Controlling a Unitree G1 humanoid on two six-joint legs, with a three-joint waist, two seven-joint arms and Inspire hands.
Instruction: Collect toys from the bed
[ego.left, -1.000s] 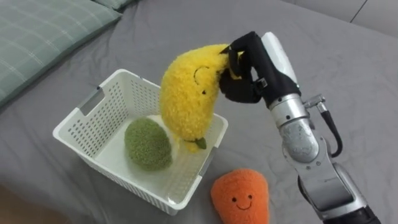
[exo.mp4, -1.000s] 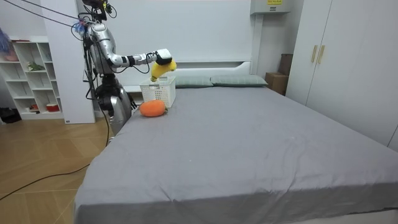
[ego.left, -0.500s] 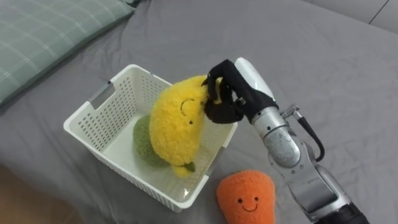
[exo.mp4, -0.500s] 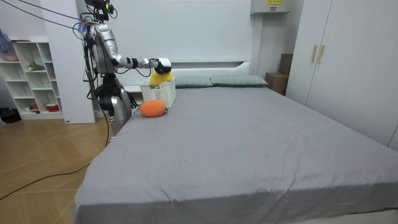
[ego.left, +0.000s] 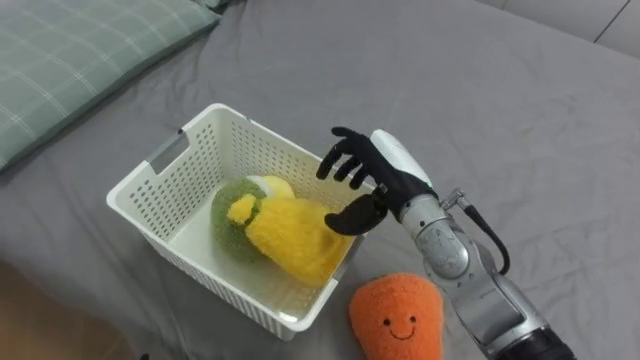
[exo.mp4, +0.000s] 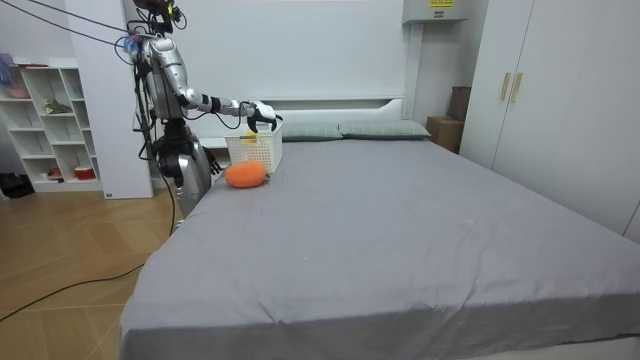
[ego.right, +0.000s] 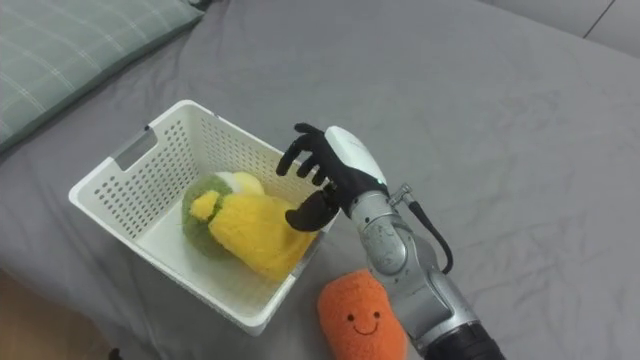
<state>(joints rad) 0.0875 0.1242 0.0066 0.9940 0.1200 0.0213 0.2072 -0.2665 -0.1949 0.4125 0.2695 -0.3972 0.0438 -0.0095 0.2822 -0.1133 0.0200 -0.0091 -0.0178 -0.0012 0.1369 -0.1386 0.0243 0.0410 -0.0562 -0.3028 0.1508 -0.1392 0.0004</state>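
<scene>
Since the yellow plush dropped into the white basket, the right robot hand hovers released above its rim.

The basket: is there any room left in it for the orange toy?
Some. The basket is bare along its handle side, nearest the pillow. Its other half is crowded: the yellow toy leans over the green toy, with the open right hand above that rim. The grey sheet beyond the hand is free.

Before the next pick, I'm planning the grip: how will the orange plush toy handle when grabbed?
Orange plush toy: fuzzy fabric, so probably soft, squashy and light. Its rounded body may roll on the bed if nudged.
</scene>
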